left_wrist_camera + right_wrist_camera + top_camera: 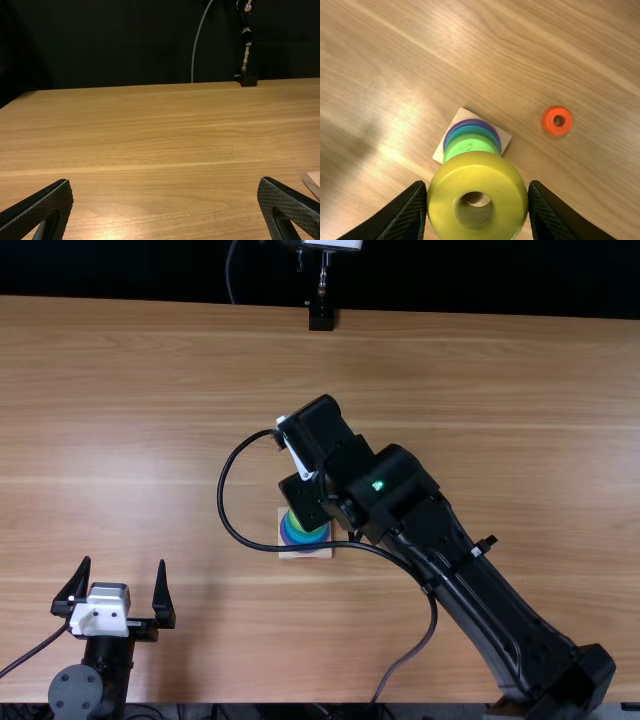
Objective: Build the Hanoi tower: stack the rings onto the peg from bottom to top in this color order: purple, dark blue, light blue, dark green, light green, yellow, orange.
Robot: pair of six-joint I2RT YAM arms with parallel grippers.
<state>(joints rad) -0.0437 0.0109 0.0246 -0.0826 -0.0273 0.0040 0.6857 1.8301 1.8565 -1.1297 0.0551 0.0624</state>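
Hidden: the right arm (440,540) and its cable (234,527) cover part of the base (505,137) from above; the yellow ring (477,175) covers part of the stack in the right wrist view.
Hard to tell: the peg, and the yellow ring's height over the stack.
Cut off: the base's corner at the left wrist view's edge.
Room: wood between base and orange ring (548,121), and between base and left gripper (124,561), which is near the table's near edge.
Stack: on the base; purple (465,121) rim lowest, blue above, green (470,143) uppermost.
Yellow ring: thick, smooth, round hole, seen face-on.
Orange ring: small, flat on the table.
Right gripper (325,435): clamped on the yellow ring's sides.
Left gripper: fingers wide apart.
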